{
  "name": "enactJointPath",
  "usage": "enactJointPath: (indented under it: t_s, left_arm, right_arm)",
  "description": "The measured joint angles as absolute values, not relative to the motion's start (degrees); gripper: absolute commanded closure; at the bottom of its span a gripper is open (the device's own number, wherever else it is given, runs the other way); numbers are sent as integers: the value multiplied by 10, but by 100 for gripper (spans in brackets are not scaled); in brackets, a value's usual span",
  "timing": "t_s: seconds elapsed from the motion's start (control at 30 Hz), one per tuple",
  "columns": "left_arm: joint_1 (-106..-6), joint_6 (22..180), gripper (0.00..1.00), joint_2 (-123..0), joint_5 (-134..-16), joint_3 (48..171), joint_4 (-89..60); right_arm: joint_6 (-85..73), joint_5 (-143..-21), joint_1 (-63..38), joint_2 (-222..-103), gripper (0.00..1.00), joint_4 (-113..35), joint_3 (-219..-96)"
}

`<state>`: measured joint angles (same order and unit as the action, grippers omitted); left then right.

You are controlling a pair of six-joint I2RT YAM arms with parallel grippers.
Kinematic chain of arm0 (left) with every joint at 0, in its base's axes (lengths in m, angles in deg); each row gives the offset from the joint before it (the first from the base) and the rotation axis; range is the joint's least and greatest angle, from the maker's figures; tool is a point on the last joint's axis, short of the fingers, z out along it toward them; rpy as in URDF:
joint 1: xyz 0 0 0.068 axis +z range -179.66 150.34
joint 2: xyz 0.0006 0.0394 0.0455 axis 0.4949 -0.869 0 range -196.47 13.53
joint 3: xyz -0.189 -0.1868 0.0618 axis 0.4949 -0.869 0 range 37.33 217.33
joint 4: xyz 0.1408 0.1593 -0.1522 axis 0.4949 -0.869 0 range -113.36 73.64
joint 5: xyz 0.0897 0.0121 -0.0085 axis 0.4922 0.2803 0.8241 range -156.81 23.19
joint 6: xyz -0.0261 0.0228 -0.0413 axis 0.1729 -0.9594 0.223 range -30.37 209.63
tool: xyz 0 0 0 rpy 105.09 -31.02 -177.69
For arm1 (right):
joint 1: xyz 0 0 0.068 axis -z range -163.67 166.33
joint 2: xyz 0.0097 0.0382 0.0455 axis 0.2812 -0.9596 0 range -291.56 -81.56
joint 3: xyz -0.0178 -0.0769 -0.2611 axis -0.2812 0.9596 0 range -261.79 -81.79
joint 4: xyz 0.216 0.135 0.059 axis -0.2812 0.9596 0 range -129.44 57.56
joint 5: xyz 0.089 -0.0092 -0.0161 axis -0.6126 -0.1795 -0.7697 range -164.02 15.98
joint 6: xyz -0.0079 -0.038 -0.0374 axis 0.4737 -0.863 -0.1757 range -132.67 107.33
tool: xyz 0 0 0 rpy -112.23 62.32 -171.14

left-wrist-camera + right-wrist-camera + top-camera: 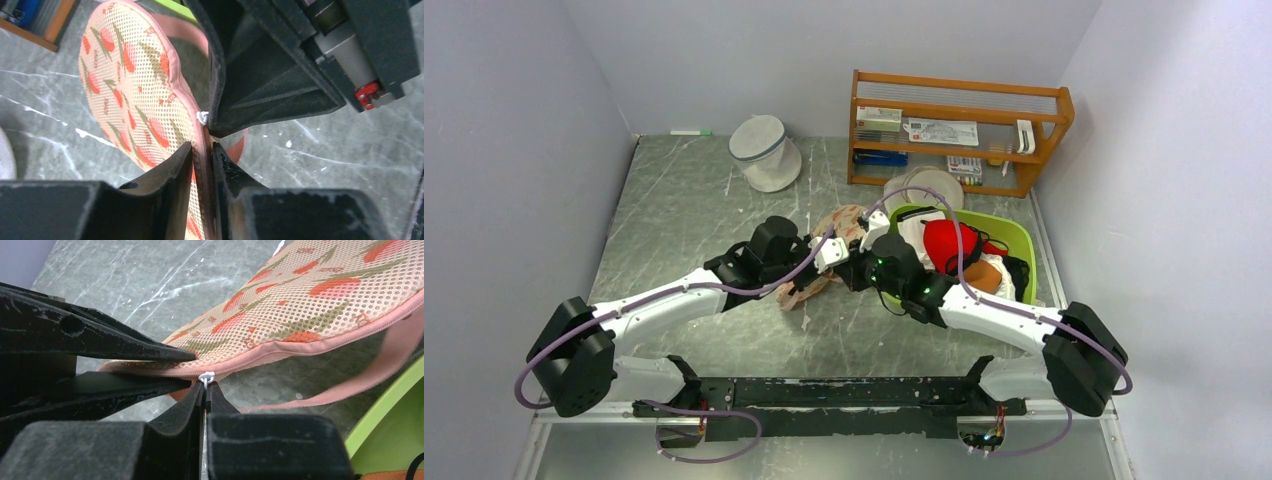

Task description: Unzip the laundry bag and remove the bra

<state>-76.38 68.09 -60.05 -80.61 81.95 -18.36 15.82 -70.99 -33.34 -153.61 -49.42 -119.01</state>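
Observation:
The laundry bag point(842, 222), a peach mesh pouch with red strawberry print, is held up off the table between both arms. My left gripper point(203, 147) is closing on its pink zippered edge point(202, 165), which fills the gap between the fingers. My right gripper point(206, 385) is shut on the small white zipper pull point(206, 375), just below the zip seam and right beside the left fingers point(125, 352). In the left wrist view the pull point(202, 117) sits at the right fingertips. The zip looks closed along the seam point(320, 342). The bra is hidden.
A green basket point(1016, 238) with a red bra point(949, 245) and other clothes stands right of the grippers. A white cylindrical mesh bag point(764, 152) and a wooden shelf point(959, 130) stand at the back. The pouch's pink strap point(350, 385) hangs underneath.

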Motion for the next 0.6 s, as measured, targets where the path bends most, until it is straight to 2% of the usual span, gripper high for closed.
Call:
enactJointPath:
  t_s: [0.1,0.13,0.33,0.6]
  left_arm:
    - [-764,675,91,-600,-788,820,-183]
    - [-764,673,93,-599,-783,820,-183]
    - [-766,663,93,-592,-760,820,-180]
    - [-766,651,93,-574,-734,818,-171]
  right_arm:
    - [157,-704,-333,-1537,100,-494,-1194]
    - [156,-701,-333,-1537,100,-494,-1194]
    - [144,-709,-306,-1537,100,-494,-1194]
    - [106,-751,-163,-1565,100,-495,-1195]
